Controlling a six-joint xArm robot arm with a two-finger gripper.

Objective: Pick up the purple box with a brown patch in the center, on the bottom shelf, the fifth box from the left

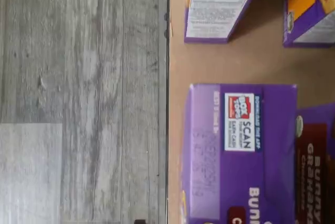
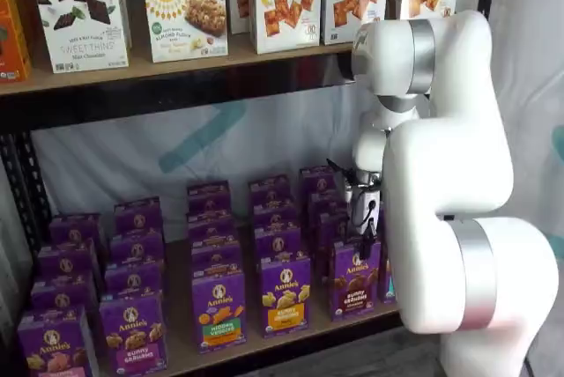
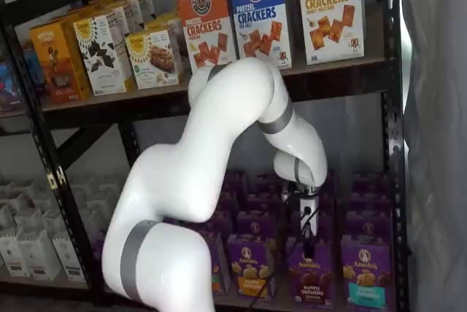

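I'm looking at a black rack with a pale sheet behind it and grey plank flooring (image 1: 78, 98) in front. The jaws hang just above the front of the bottom shelf (image 2: 264, 346), and the fingers (image 3: 309, 243) show side-on, so I cannot tell how they stand. Directly below them stands the purple box (image 2: 355, 277) with dark brown cookies on its face, at the front of its row; in the wrist view its top (image 1: 241, 145) sits at the board's edge. Beside it stands a purple box with an orange-yellow band (image 2: 284, 293). Cracker boxes (image 3: 263, 13) line the board overhead.
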